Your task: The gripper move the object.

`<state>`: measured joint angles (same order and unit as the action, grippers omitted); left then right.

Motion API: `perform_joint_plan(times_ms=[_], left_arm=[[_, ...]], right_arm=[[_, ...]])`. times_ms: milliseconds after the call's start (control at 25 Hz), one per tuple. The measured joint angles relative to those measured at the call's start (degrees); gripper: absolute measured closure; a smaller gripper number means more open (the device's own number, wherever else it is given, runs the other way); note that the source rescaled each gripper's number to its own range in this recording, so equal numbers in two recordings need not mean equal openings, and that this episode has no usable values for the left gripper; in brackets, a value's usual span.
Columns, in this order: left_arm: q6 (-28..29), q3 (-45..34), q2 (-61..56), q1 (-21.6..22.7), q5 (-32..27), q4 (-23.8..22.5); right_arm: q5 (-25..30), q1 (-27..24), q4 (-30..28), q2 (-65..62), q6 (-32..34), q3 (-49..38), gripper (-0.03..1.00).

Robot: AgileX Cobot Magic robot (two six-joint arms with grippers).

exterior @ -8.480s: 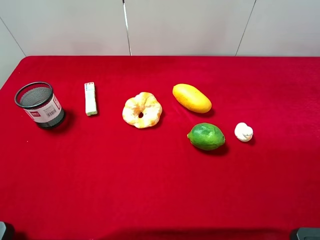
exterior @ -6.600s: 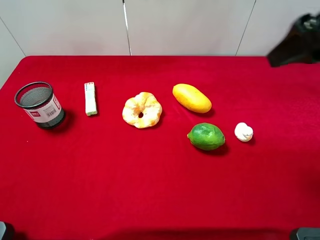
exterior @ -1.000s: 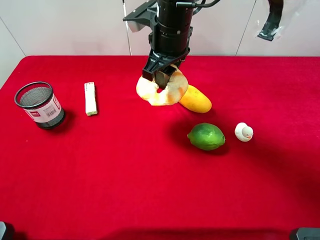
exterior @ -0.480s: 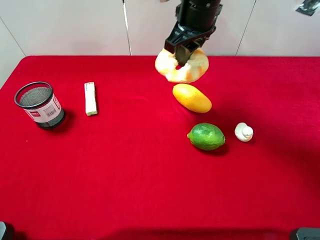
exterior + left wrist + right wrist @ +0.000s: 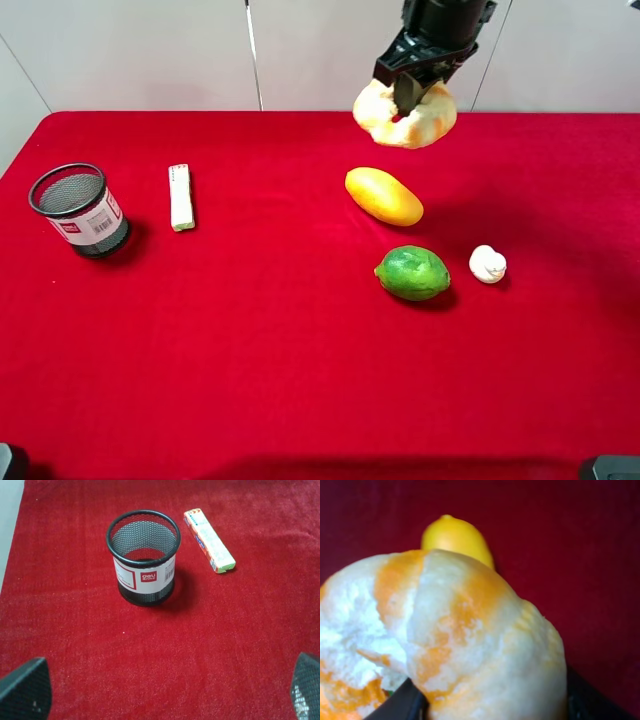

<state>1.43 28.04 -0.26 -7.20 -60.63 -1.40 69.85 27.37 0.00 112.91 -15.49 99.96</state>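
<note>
The doughnut-like pastry (image 5: 430,122), pale yellow-orange with white patches, hangs in the air over the table's back edge, beyond the mango. My right gripper (image 5: 407,103), a black claw, comes down from above and is shut on it through its centre hole. In the right wrist view the pastry (image 5: 450,640) fills the picture, with dark finger parts (image 5: 400,705) under it. My left gripper (image 5: 165,692) is open and empty, low over the cloth near the mesh cup; it does not show in the high view.
A yellow mango (image 5: 384,196) (image 5: 456,537), a green lime (image 5: 412,273) and a small white duck figure (image 5: 487,264) lie right of centre. A black mesh cup (image 5: 80,210) (image 5: 143,555) and a slim white packet (image 5: 181,197) (image 5: 208,540) are at the left. A white wall stands behind the red table (image 5: 250,380).
My right gripper has carried the pastry up, to the right and toward the back, from beside the mango to past it. The other things have not moved.
</note>
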Motion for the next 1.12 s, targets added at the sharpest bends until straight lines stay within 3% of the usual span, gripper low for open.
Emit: perform_joint_plan(times_ms=[400, 1120], left_arm=[[0.0, 0.0, 0.0, 0.0, 0.0, 0.0], [0.0, 0.0, 0.0, 0.0, 0.0, 0.0]], right_arm=[[-1.27, -5.22, 0.0, -1.67, 1.93, -6.86, 0.97], [-19.75, -18.3, 0.96, -4.83, 4.12, -28.51, 0.97]])
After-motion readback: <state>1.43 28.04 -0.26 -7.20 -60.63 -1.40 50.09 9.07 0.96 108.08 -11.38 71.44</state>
